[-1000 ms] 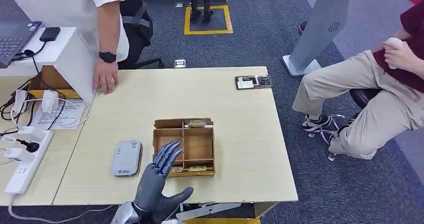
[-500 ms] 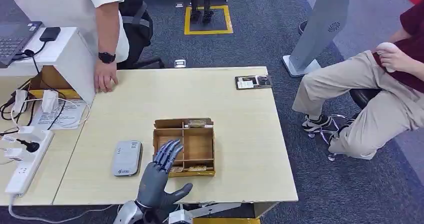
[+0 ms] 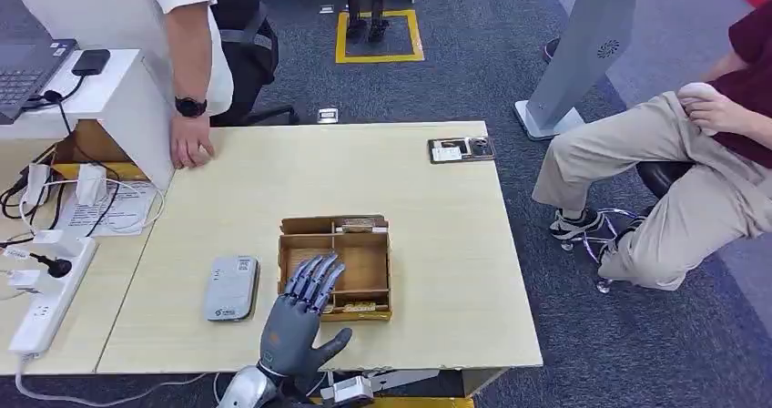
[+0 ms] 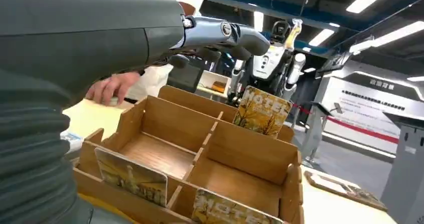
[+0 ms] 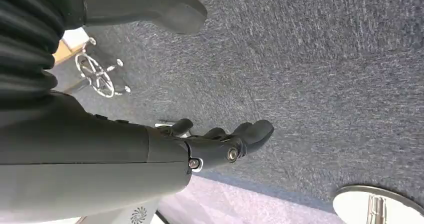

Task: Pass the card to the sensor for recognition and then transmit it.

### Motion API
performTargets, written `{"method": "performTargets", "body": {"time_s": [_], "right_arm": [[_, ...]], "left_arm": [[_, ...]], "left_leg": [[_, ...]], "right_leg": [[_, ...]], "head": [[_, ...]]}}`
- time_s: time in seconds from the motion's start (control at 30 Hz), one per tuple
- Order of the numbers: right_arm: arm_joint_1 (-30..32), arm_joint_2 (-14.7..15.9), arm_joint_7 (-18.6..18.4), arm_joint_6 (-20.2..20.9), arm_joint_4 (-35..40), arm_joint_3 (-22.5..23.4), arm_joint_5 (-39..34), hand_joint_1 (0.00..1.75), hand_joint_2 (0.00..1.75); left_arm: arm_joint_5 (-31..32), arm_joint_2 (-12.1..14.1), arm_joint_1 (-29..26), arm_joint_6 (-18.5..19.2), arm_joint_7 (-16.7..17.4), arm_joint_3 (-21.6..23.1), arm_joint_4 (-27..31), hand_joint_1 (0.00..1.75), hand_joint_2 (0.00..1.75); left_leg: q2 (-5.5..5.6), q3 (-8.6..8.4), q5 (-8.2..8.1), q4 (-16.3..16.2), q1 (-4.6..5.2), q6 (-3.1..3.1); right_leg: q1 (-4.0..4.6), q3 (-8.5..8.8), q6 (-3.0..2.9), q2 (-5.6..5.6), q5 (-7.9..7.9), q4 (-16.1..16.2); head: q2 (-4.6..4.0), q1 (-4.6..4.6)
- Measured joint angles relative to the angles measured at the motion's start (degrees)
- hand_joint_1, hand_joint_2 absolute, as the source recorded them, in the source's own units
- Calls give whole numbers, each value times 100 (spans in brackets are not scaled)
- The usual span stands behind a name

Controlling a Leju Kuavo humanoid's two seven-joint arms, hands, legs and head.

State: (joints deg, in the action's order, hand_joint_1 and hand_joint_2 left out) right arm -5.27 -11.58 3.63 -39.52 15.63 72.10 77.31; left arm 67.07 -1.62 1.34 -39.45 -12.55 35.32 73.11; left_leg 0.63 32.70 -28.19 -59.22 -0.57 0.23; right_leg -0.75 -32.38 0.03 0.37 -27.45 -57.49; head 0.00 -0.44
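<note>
I see a wooden tray [image 3: 375, 285] with thin dividers on the pale laminate table [image 3: 437, 217], a flat grey sensor [image 3: 230, 288] just beside it. My left hand [image 3: 298, 321] hovers over the tray's near-left compartments, fingers spread, holding nothing. Glossy printed "HOTEL" cards [image 4: 262, 111] stand in the slots beneath it. My right hand [image 5: 220, 144] hangs over carpet, fingers loosely extended
</note>
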Motion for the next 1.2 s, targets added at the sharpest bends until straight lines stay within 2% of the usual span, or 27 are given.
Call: {"method": "performTargets", "body": {"time_s": [0.13, 0.33, 0.67, 0.77, 1.03, 1.2], "right_arm": [[1, 0, -20, 2, 0, 0, -31, 0, 175], [1, -2, -52, 2, 0, 0, -35, 0, 175], [0, -2, -61, 2, 0, 20, -37, 0, 175], [0, -2, -66, 2, 0, 40, -37, 0, 175], [0, -2, -66, 2, 0, 57, -11, 0, 175], [-3, -2, -59, 2, -2, 57, 2, 0, 175]], "left_arm": [[462, -118, -4, -2, 263, -147, -35, 0, 175], [816, -254, -31, -2, 462, -363, -39, 0, 175], [1069, -440, -107, -4, 621, -693, -35, 0, 175], [1273, -499, -122, -7, 818, -787, -33, 0, 175], [1892, -514, -118, -7, 1420, -881, -37, 0, 175], [2127, -437, -29, -24, 1622, -846, -188, 0, 175]], "left_leg": [[0, 0, 0, 0, 0, 0], [0, 0, 0, 0, 0, 0], [0, 0, 0, 0, 0, 0], [0, 1, 0, 0, 0, 0], [0, 0, 0, 0, 0, 0], [1, 0, 0, 0, 0, 0]], "right_leg": [[0, 0, 0, 0, 0, 0], [0, 1, 0, 0, 0, 0], [0, 1, 0, 0, 0, 0], [0, 1, 0, 0, 0, 0], [0, 0, 0, 0, 0, 0], [0, 1, 0, -1, 0, 0]], "head": [[0, -2], [0, 0], [0, -2], [0, 0], [0, -2], [0, 0]]}}
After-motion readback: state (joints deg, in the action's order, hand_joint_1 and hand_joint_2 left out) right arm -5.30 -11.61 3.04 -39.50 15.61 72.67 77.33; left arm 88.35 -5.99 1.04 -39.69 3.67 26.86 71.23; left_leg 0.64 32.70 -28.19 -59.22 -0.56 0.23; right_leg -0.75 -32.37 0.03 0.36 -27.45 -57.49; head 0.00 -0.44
